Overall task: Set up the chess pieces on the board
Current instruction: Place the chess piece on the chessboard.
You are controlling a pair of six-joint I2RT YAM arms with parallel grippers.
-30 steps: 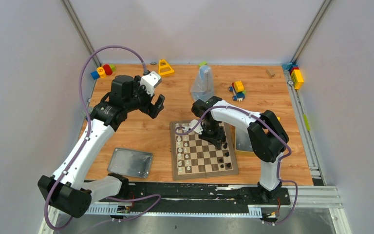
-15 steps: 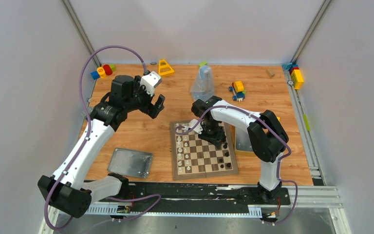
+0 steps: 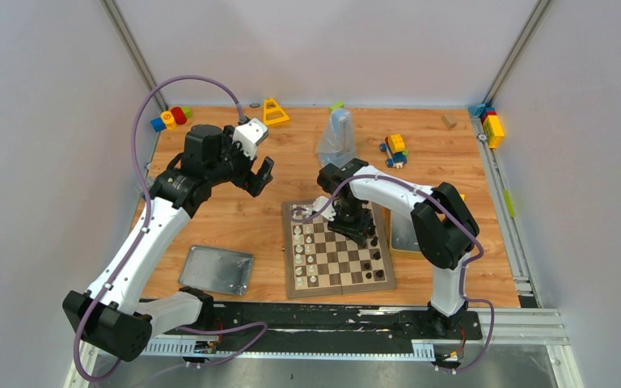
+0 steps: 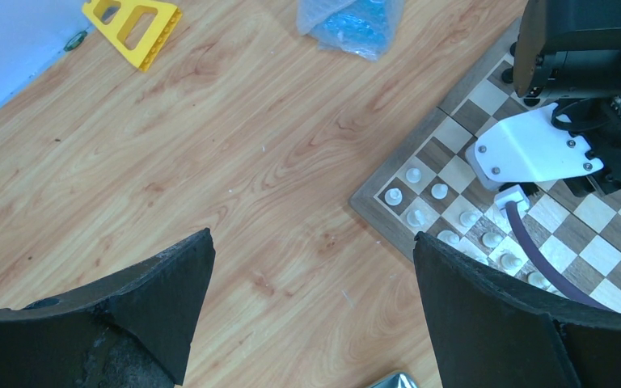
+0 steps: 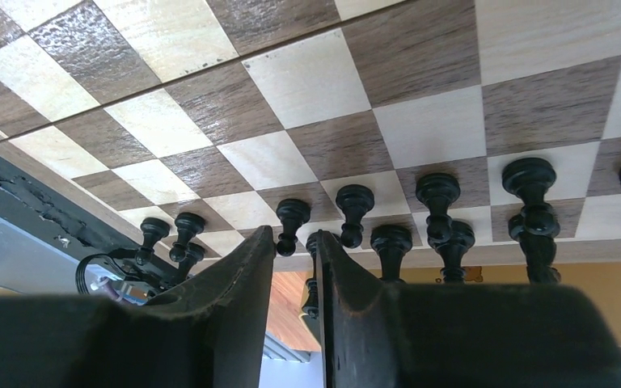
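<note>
A wood-grain table (image 3: 234,222) inside white walls carries the board (image 3: 341,263). Cream pieces (image 4: 439,191) are ranked along the board's left side and black pieces (image 5: 355,212) along its right edge. The right gripper (image 5: 295,240) sits low over that black edge, its fingers drawn almost together. A black figure (image 5: 312,295) shows in the slit between them, but whether it is pinched cannot be told. The left gripper (image 4: 311,259) hangs over bare wood off the board's far-left corner, fingers spread wide and empty. The step appears to be seating a black piece in its row. That calls for lowering straight onto a free square's centre, parting the fingers only slightly, then lifting vertically, since neighbours just beside would topple at a sideways brush.
</note>
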